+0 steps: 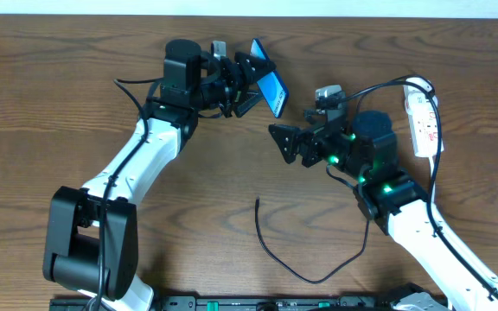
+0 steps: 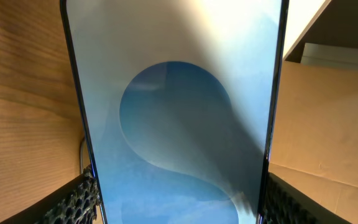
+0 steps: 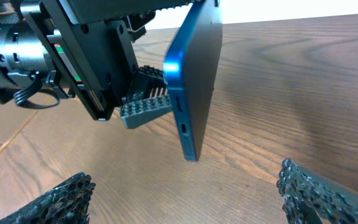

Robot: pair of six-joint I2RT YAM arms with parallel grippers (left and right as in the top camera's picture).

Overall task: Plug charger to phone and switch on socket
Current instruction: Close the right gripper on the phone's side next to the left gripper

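The phone [image 1: 269, 84] with its blue screen is lifted off the table and tilted, my left gripper [image 1: 251, 84] shut on its long edges. The left wrist view is filled by its screen [image 2: 179, 124], with the left gripper [image 2: 178, 202] clamped on both sides. My right gripper [image 1: 282, 145] hangs open and empty just right of the phone, facing its lower end [image 3: 185, 134]. The right gripper [image 3: 185, 196] holds nothing. The charger [image 1: 271, 250] lies loose on the table, its tip [image 1: 258, 201] pointing up toward the grippers. The socket [image 1: 423, 117] rests at the far right.
The socket's white cord [image 1: 435, 186] runs down along the right arm. The charger's black cable loops near the front edge [image 1: 318, 281] and passes under the right arm. The left arm's body [image 3: 73, 56] fills the upper left of the right wrist view.
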